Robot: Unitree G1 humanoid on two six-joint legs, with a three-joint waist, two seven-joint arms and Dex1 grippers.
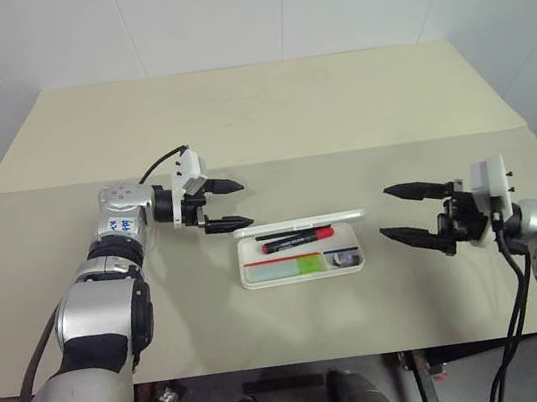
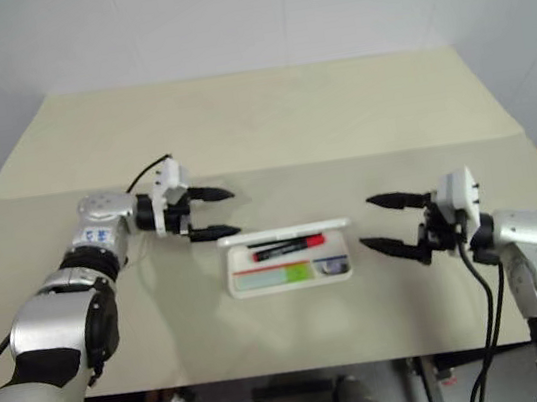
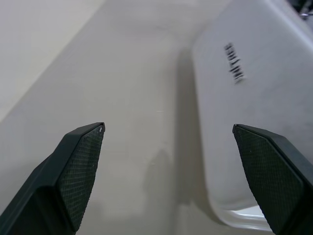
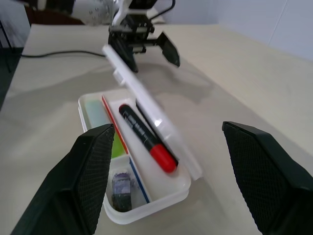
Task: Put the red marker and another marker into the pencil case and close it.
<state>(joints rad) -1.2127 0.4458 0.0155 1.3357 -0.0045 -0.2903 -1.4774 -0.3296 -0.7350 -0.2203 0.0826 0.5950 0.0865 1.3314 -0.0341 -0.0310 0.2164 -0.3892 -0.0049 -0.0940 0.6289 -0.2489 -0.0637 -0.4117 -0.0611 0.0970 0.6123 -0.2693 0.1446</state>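
The right gripper (image 1: pixel 415 212) is hovering low over the table (image 1: pixel 235 115) with its two black fingers spread wide and nothing between them, pointing toward the pencil case (image 1: pixel 303 269), which is lying just beside it toward the table's middle. The case is sitting open, its lid (image 1: pixel 298 224) standing up along the far edge. Inside, the red marker (image 1: pixel 298 240) is lying lengthwise in the rear compartment, and the pale green highlighter (image 1: pixel 291 268) is lying in the front one, next to a small dark stub (image 4: pixel 121 188). Beyond the case's far left corner, the left gripper (image 1: pixel 224 203) is hanging with its fingers wide apart and empty, pointing along the back of the raised lid, close to it but apart.
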